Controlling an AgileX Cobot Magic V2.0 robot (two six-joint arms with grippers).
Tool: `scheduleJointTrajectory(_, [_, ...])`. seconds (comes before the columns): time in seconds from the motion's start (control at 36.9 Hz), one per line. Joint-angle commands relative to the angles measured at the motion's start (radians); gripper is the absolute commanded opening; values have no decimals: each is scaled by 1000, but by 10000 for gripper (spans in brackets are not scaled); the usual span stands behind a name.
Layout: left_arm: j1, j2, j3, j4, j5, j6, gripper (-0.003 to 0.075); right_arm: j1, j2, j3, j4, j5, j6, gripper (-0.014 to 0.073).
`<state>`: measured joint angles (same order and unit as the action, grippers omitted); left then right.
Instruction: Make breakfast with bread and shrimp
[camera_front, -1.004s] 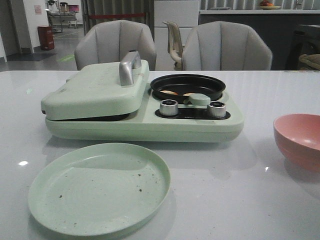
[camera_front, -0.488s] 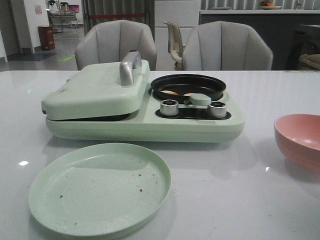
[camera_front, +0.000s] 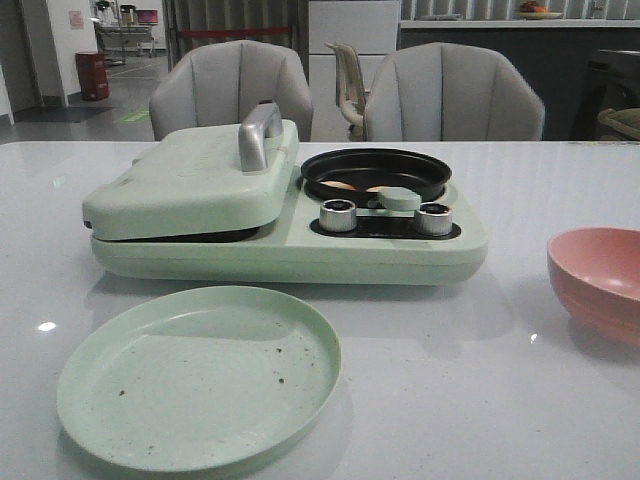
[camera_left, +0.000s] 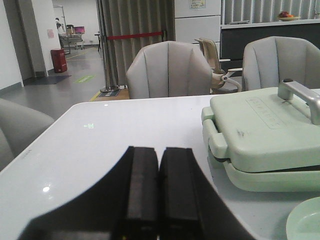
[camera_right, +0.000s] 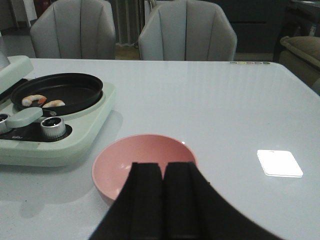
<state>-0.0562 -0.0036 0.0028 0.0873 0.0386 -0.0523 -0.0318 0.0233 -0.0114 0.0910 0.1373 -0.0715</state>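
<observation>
In the front view, a pale green breakfast maker (camera_front: 290, 250) is seen standing on the white surface (camera_front: 470, 400). Its hinged lid (camera_front: 195, 180), on the left half, is lowered, and a metal handle (camera_front: 258, 135) is fixed on top of it. On the right half a round black pan (camera_front: 376, 172) is set, and two pale shrimp (camera_front: 340, 184) are seen lying in it near its front wall. Two silver knobs (camera_front: 338, 214) are placed in front of the pan. A light green plate (camera_front: 200, 375), speckled with dark crumbs, is seen lying near the front of the maker. A pink bowl (camera_front: 598, 280) is placed at the right edge of the view, well apart from the plate. No bread is seen here; whether it lies under the lid cannot be told. Two grey chairs (camera_front: 455, 92) are seen behind the surface.

In the left wrist view, the left hand (camera_left: 159, 192) is shown closed, its dark fingers (camera_left: 142, 190) pressed together with nothing between them, above bare surface beside the closed lid.

In the right wrist view, the right hand (camera_right: 163, 200) is likewise shown closed and empty, its fingers (camera_right: 145, 200) together, held over the near rim of the pink bowl. The two shrimp are seen side by side in the black pan beyond.
</observation>
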Motion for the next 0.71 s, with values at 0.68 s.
scheduleJointTrajectory(0.68, [-8,-21,5,-5,-90,-2,101,0,-56,22,-7,-152,-8,45])
